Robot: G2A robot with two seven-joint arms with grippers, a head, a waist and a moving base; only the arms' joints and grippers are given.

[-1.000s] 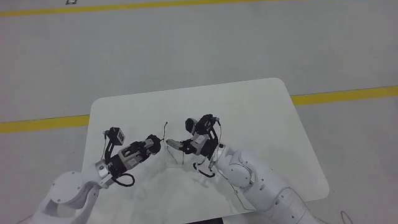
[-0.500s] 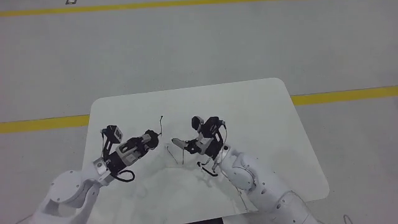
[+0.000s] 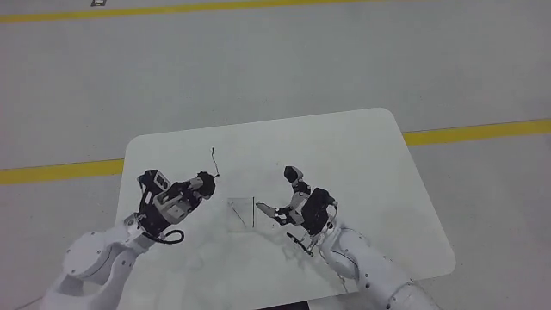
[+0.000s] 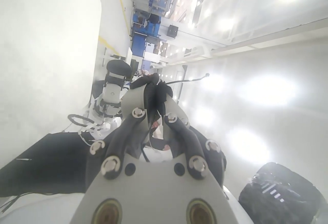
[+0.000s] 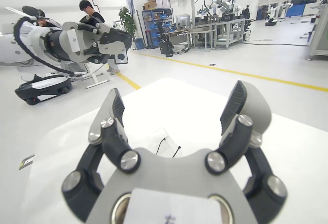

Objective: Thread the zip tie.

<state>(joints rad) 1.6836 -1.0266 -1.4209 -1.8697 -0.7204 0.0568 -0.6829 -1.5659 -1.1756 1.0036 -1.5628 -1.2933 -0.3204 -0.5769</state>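
My left gripper [image 3: 205,182] hovers over the left part of the white table [image 3: 362,146], shut on a thin black zip tie [image 3: 213,160] that stands up from its fingers. In the left wrist view the zip tie [image 4: 188,79] curves out past the closed left gripper [image 4: 156,84]. My right gripper [image 3: 265,210] is over the table's middle, open and holding nothing. Its own view shows the right gripper [image 5: 179,104] with jaws wide apart, and farther off the left gripper [image 5: 120,42] with the zip tie [image 5: 132,2].
Two more black zip ties [image 5: 160,144] lie on a clear sheet [image 5: 164,136] on the table in front of the right gripper, seen from above as thin zip ties [image 3: 233,210]. A workshop with racks and people lies beyond the table.
The two grippers, close together a second ago, have drawn apart. The left one went left with the zip tie, and the right one pulled back to the right.
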